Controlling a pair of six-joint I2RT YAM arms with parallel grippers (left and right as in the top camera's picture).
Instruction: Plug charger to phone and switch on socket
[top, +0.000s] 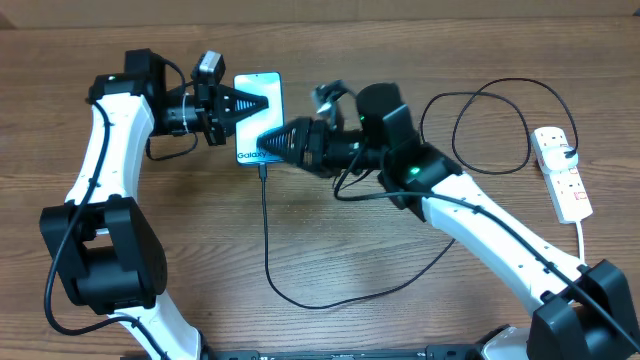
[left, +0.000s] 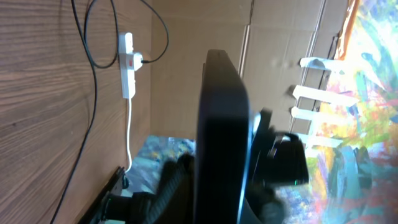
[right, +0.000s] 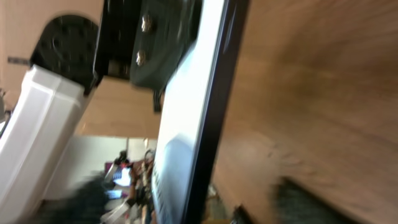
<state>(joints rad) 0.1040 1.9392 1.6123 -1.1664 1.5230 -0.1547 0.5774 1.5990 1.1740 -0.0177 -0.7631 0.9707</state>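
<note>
Overhead view: two white-and-black arms reach in over one wooden table (top: 400, 40), and between them lies one phone (top: 262, 88), upper left of centre, its light blue screen facing up. The left gripper (top: 248, 103) comes in from the left and is clamped on the phone, one finger lying across the screen. In the left wrist view the phone shows edge-on as a dark slab filling the middle of the frame.

The right gripper (top: 272, 143) sits at the phone's lower right corner, touching or just beside it. Its jaws are apart, and the right wrist view gives only the phone's screen and dark edge, close up and blurred.

One charger cable (top: 267, 240) meets the phone's lower edge, drops towards the bottom of the frame, curves right under the right arm and loops at upper right. It ends in one white plug (top: 570, 153) sitting in one white power strip (top: 565, 185) at the right edge. Red marks show on the strip, too small to count. One white cord (top: 583, 235) trails from its lower end.
</note>
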